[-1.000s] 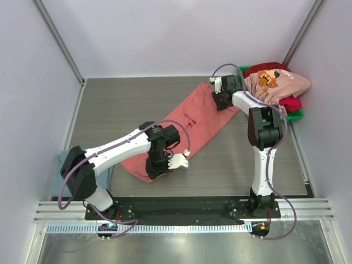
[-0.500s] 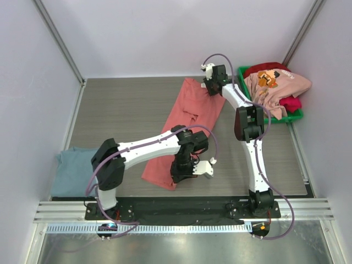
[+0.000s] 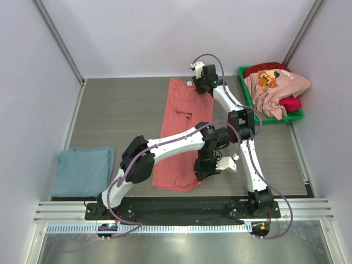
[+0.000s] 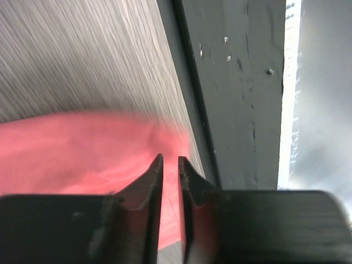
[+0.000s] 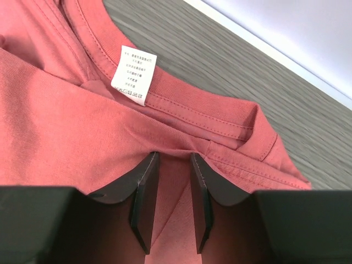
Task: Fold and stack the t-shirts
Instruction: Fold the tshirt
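the red tee point(image 3: 177, 113) lies flat at mid table, collar at 12 o'clock, hem at 6. the right gripper point(image 5: 171, 156) is pressed part open on the cloth just below the collar and its white label point(image 5: 133, 75). the left gripper point(image 4: 170, 160) sits at the hem's 5 o'clock corner, jaws a sliver apart over blurred red cloth; whether it grips i cannot tell. a folded grey-blue tee point(image 3: 82, 170) rests at 8 o'clock. at 2 o'clock a green bin point(image 3: 296, 116) holds a pink tee point(image 3: 275, 88) over a crimson one point(image 3: 290, 103). the table point(image 3: 121, 110) is grey woodgrain, walled in pale panels point(image 3: 165, 33). a second ago the red tee lay slanted from 1 to 7 o'clock; both grippers have swung it straight.
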Controlling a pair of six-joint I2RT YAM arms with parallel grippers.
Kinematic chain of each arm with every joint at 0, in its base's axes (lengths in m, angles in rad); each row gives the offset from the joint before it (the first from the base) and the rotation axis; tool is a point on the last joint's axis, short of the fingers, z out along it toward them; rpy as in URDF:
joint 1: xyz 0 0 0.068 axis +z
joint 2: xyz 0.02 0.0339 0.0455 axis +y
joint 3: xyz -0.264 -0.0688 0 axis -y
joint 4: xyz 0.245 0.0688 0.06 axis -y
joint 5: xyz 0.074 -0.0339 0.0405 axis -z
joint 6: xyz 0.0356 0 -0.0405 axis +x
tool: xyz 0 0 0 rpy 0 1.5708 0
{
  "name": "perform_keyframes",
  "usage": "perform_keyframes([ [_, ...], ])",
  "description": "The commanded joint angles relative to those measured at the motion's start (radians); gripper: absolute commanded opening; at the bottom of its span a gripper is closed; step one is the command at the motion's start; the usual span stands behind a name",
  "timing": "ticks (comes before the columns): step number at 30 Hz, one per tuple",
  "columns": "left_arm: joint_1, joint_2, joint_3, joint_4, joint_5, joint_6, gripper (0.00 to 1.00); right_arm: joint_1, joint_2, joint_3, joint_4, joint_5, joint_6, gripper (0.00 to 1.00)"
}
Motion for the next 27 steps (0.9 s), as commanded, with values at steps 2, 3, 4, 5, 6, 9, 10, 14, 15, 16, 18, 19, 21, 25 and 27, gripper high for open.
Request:
perform_keyframes([
  [2, -0.014, 0.025, 0.093, -0.263, 0.069, -0.002, 0.24, 0.025, 0.031, 0.051, 0.069, -0.079, 0.068, 0.37],
  [3, -0.014, 0.013, 0.094, -0.236, 0.041, -0.013, 0.27, 0.025, 0.032, 0.062, 0.107, -0.079, 0.085, 0.38],
  [4, -0.014, -0.003, 0.1, -0.223, 0.027, -0.034, 0.3, 0.023, 0.032, 0.079, 0.119, -0.081, 0.128, 0.39],
  [5, -0.011, -0.039, 0.129, -0.216, 0.012, -0.042, 0.42, 0.019, 0.016, 0.109, 0.127, -0.081, 0.145, 0.4],
  [6, -0.005, -0.059, 0.155, -0.215, 0.0, -0.048, 0.44, 0.019, -0.004, 0.113, 0.138, -0.076, 0.157, 0.41],
  [9, 0.032, -0.142, 0.301, -0.222, -0.043, -0.094, 0.45, 0.019, -0.17, 0.053, 0.143, -0.047, 0.185, 0.43],
  [10, 0.05, -0.168, 0.333, -0.209, -0.074, -0.116, 0.46, 0.016, -0.222, 0.023, 0.14, -0.036, 0.194, 0.44],
  [14, 0.184, -0.381, 0.259, 0.031, -0.297, -0.423, 0.66, 0.0, -0.532, -0.243, 0.14, 0.062, 0.293, 0.48],
  [15, 0.262, -0.456, 0.176, 0.12, -0.33, -0.485, 0.71, -0.009, -0.646, -0.301, 0.138, 0.065, 0.3, 0.48],
  [16, 0.305, -0.481, 0.147, 0.142, -0.332, -0.528, 0.72, -0.008, -0.714, -0.364, 0.14, 0.063, 0.338, 0.49],
  [18, 0.432, -0.532, 0.069, 0.168, -0.303, -0.655, 0.67, -0.009, -0.878, -0.56, 0.127, 0.034, 0.393, 0.51],
  [19, 0.472, -0.544, 0.041, 0.176, -0.295, -0.692, 0.68, -0.009, -0.926, -0.626, 0.12, 0.021, 0.413, 0.51],
  [21, 0.578, -0.587, -0.074, 0.208, -0.252, -0.811, 0.75, -0.009, -1.023, -0.816, 0.087, -0.047, 0.478, 0.51],
  [25, 0.728, -0.665, -0.326, 0.307, -0.148, -0.988, 0.73, -0.014, -1.28, -1.187, 0.063, -0.191, 0.59, 0.5],
  [27, 0.805, -0.698, -0.456, 0.405, -0.047, -1.068, 0.7, -0.02, -1.339, -1.298, 0.054, -0.301, 0.642, 0.5],
])
